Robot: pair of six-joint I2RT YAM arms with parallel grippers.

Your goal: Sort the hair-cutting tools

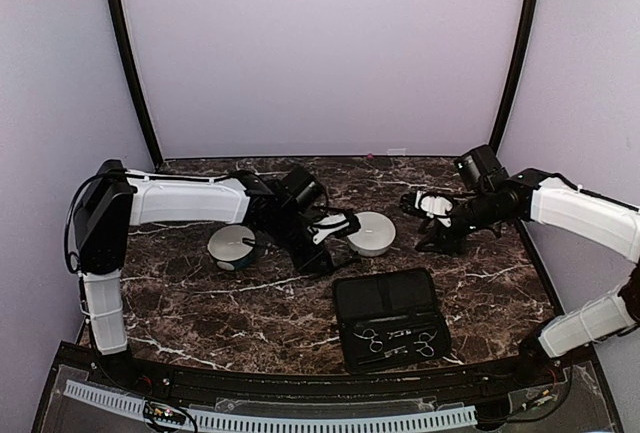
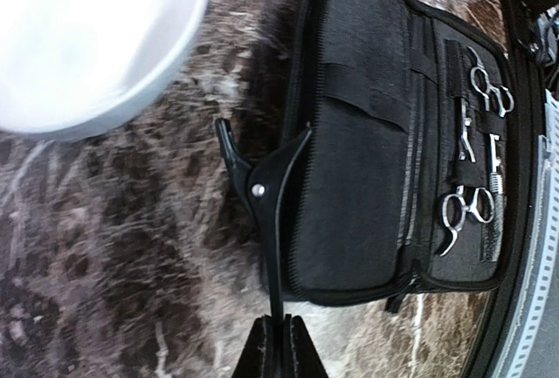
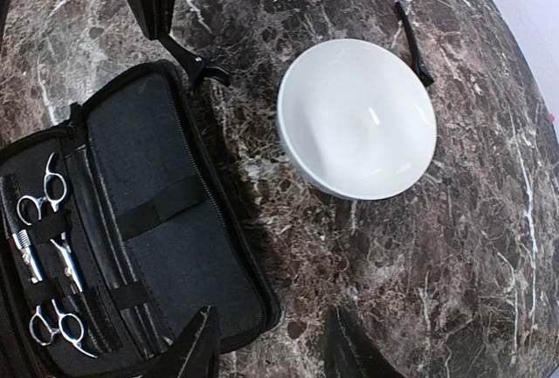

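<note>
My left gripper (image 2: 279, 347) is shut on the end of a black hair clip (image 2: 260, 188) and holds it just above the table, beside the case's far left corner; it also shows in the top view (image 1: 318, 253). The clip's tip shows in the right wrist view (image 3: 194, 65). Two silvery scissors (image 2: 489, 90) (image 2: 463, 212) and a comb-like piece sit strapped in the open black case (image 1: 390, 318). A second black clip (image 3: 415, 42) lies on the table by the empty white bowl (image 3: 358, 116). My right gripper (image 3: 275, 352) is open and empty above the table right of that bowl, and also shows in the top view (image 1: 418, 225).
A second white bowl (image 1: 235, 246) at the left holds a dark item. The dark marble table (image 1: 200, 303) ends at a black rail along the near edge. Lilac walls close in the back and sides.
</note>
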